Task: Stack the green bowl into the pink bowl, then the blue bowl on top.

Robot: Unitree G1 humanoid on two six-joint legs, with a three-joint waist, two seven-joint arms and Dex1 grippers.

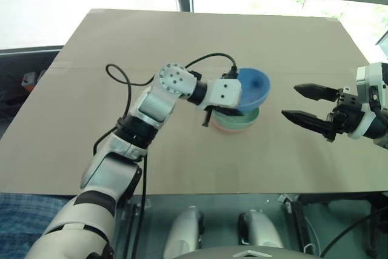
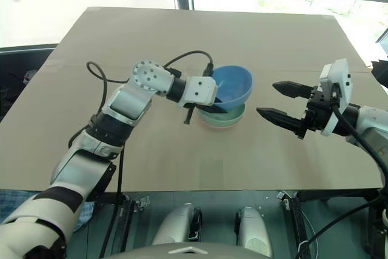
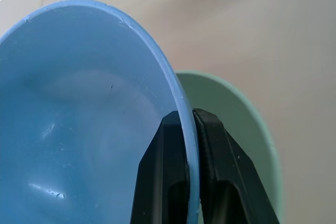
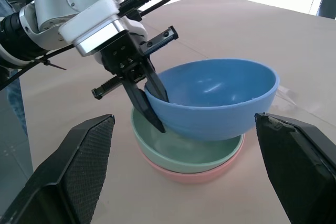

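1. Green bowl (image 4: pixel 184 148) is sitting nested in pink bowl (image 4: pixel 189 171), frame centre on table (image 1: pixel 182 40): step 1 done.
2. Left pincer (image 4: pixel 149 100) is clenching blue bowl (image 4: pixel 215 98) rim, tilted just above stack; needs lowering + release.
3. Right pincer (image 1: pixel 306 104) is hanging released at frame right.

The left arm (image 1: pixel 151 104) is showing a silver-white shell with black rings at its joints. A round silver disc with small dark holes (image 1: pixel 173 78) is sitting on it near the wrist. A thin black cable (image 1: pixel 124 86) is looping beside the arm and over the white box-shaped wrist block (image 1: pixel 223 92). The left gripper (image 4: pixel 148 98) is showing two black fingers with toothed black bars. The right gripper (image 1: pixel 306 104) is showing two pointed black fingers on a white and black wrist.
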